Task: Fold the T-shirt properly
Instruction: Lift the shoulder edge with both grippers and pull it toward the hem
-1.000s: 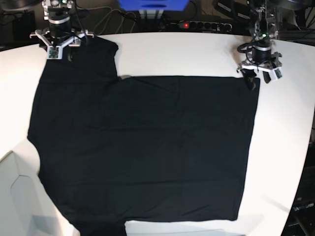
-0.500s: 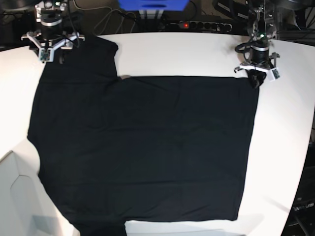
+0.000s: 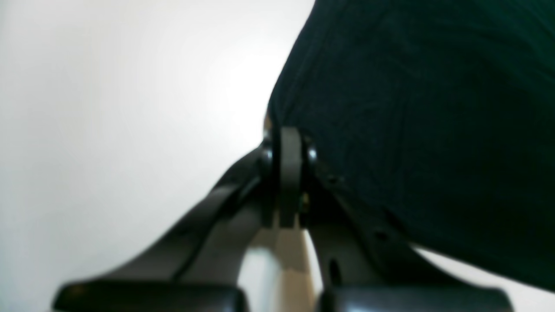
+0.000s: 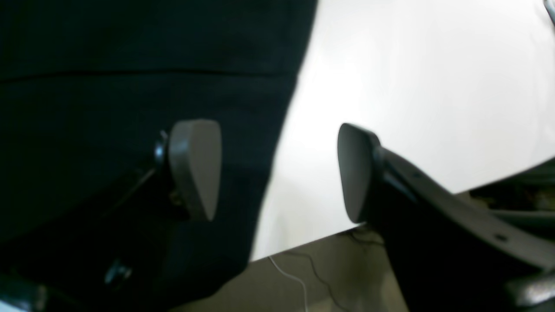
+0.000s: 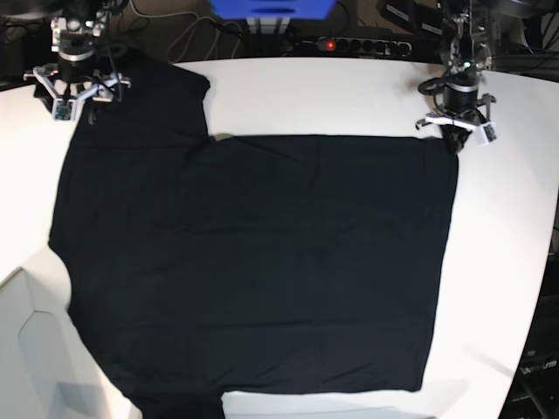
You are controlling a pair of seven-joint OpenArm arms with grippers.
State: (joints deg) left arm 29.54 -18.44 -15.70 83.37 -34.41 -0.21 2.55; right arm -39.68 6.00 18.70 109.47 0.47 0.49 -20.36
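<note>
The near sleeve of the T-shirt [image 5: 253, 262] runs off the bottom edge of the base view, so I cannot see where its near left corner ends. My left wrist view is blurred; my left gripper [image 3: 288, 160] has its pads pressed together at the shirt's edge, but whether fabric lies between them I cannot tell. In my right wrist view my right gripper [image 4: 277, 171] is soft-focused, and the arm behind the left pad [image 4: 195, 169] melts into the dark cloth. The collar's inside is hidden from every view.
</note>
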